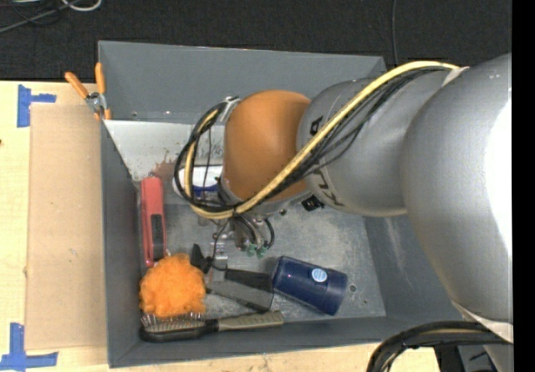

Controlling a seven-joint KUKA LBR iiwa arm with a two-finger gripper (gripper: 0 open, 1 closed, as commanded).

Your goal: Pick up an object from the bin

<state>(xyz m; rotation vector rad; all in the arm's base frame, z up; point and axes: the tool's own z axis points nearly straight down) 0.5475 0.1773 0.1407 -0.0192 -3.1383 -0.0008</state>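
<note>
Navy bottle [306, 285]: round white end label [318, 275] unreadable.

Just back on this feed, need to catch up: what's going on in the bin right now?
The arm reaches into the bin from the right. Its gripper is low over the front left part, next to an orange puff and a dark tool. A red tool lies along the left wall, a brush along the front, and a blue bottle to the right. Nothing looks picked up yet.
</note>
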